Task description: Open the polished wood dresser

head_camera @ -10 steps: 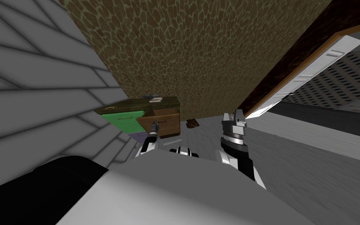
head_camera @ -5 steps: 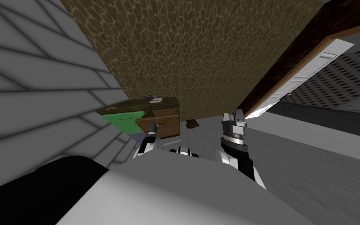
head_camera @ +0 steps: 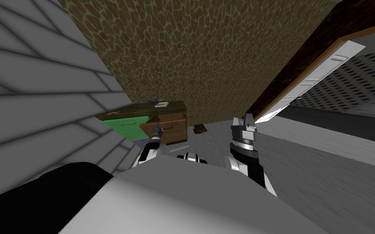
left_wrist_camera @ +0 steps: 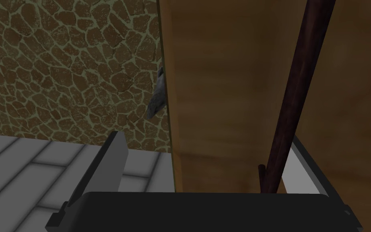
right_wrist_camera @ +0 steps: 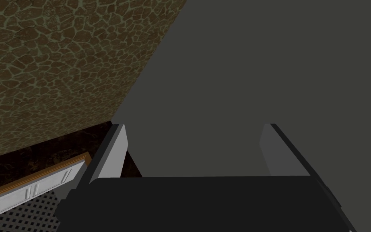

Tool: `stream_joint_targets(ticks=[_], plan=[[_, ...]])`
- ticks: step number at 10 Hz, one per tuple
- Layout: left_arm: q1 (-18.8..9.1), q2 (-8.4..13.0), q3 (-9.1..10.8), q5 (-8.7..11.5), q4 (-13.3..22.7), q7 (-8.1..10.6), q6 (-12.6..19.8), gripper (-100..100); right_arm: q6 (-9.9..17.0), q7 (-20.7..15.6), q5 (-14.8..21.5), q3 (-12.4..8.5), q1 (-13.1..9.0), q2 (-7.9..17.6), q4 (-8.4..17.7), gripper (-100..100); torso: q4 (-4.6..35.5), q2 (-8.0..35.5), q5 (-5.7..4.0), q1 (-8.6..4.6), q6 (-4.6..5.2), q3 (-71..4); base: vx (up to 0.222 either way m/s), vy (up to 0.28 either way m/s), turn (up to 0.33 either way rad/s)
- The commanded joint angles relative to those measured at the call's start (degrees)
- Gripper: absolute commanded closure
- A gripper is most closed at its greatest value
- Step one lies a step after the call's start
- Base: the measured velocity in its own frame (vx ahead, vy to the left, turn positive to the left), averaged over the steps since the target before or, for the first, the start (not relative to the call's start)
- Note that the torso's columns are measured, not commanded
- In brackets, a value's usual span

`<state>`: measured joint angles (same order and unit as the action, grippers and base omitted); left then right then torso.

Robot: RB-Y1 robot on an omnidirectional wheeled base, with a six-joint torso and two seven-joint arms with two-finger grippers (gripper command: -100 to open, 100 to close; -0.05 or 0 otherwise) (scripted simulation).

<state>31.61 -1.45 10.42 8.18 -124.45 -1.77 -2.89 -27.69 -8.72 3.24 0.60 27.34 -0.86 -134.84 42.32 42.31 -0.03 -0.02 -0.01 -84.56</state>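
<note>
Mid-pull: brown wooden drawer [head_camera: 170, 128] stood partly out. Left gripper [left_wrist_camera: 207, 137] sat wide open around dark bar handle [left_wrist_camera: 297, 92], unclamped. Right gripper [right_wrist_camera: 194, 127] was open, empty. Next likely needed a straight backward pull.

left tool [head_camera: 157, 130] extended, right tool [head_camera: 243, 120] raised, both spread wide.

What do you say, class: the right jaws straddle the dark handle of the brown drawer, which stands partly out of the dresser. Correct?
No: the left jaws straddle the handle, per the left wrist view; the drawer is partly out.
</note>
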Motion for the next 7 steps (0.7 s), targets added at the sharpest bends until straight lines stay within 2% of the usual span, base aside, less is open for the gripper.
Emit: stream_joint_targets(ticks=[1,2,7], plan=[[0.7,-0.2,-0.05,0.1,-1.3,-0.04,1.0,-100,0.0,0.0,0.0,0.0,0.0,0.0,0.0,0,0.1,0.1,-0.1,-0.09,0.01,0.0,0.01,0.003,-0.001],[0.7,-0.3,-0.06,0.1,-1.4,-0.06,1.3,0,0.0,0.0,0.0,0.0,0.0,0.0,0.0,0,0.1,0.1,-0.06,-0.11,0.02,0.1,0.0,0.0,0.0],[0.8,-0.3,-0.06,0.1,-1.2,-0.06,1.4,0,0.0,0.0,0.0,0.0,0.0,0.0,0.0,0,0.0,0.0,0.01,-0.01,0.01,0.0,0.0,0.0,0.0]])
